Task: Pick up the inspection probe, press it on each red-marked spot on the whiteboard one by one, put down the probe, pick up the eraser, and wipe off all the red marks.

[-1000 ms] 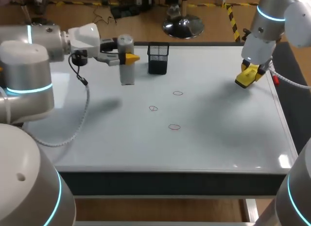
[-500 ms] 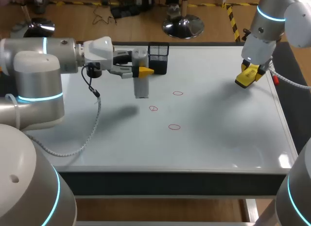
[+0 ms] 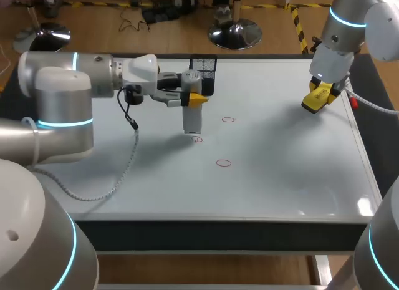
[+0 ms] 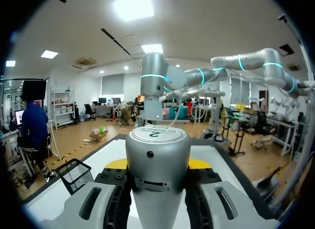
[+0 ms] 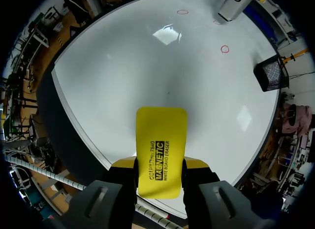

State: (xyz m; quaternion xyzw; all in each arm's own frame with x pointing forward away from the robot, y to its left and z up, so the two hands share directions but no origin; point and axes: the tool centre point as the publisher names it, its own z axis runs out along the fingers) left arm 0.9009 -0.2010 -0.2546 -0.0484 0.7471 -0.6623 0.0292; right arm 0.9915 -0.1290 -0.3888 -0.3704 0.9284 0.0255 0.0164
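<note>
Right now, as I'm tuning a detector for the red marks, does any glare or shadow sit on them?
Head view: glare only by the whiteboard's front right corner, soft arm shadows, all three red marks plain, one at the probe's tip. Right wrist view: two bright patches on the board, neither on a mark. Left wrist view: the probe fills it, no marks.

The left arm [image 3: 93,75] spans the far left of the whiteboard [image 3: 280,178], holding the probe [image 3: 192,118] upright mid-board, with the black mesh basket [image 3: 203,74] just behind it. The near half lies open. The right gripper [image 3: 321,93] hangs over the far right.
</note>
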